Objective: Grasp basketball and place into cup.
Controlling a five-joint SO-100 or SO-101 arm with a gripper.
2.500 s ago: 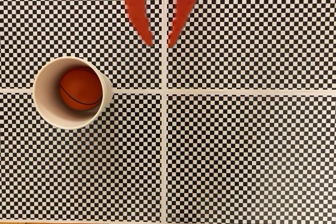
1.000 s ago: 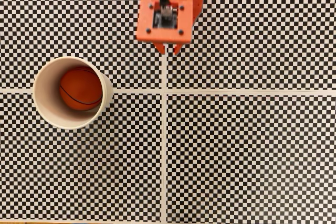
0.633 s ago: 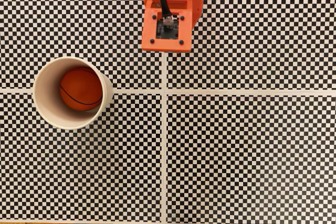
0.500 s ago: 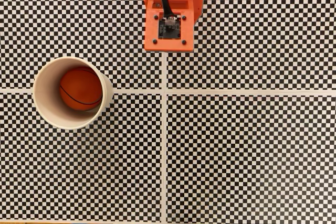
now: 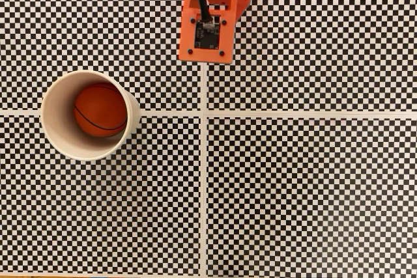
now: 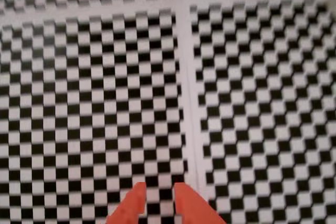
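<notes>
In the fixed view we find the cup (image 5: 88, 115) at about 9 o'clock on the table (image 5: 313, 193), standing upright on the checkered surface, with the basketball (image 5: 100, 110) resting inside it, below the rim. Neither has shifted over the last 2.5 seconds.

What has changed is the arm (image 5: 210, 12) at 12 o'clock: 2.5 seconds ago its 2 orange jaws reached down into the frame spread apart, and since then it has folded back, so we now look down on the boxy wrist housing, well apart from the cup.

In the wrist view the jaws (image 6: 159, 196) rise from 6 o'clock over bare checkerboard, tips close together with a narrow gap and nothing between them.

We judge the placing done: the ball sits in the cup, the jaws are empty, and the arm is retreating toward rest.
</notes>
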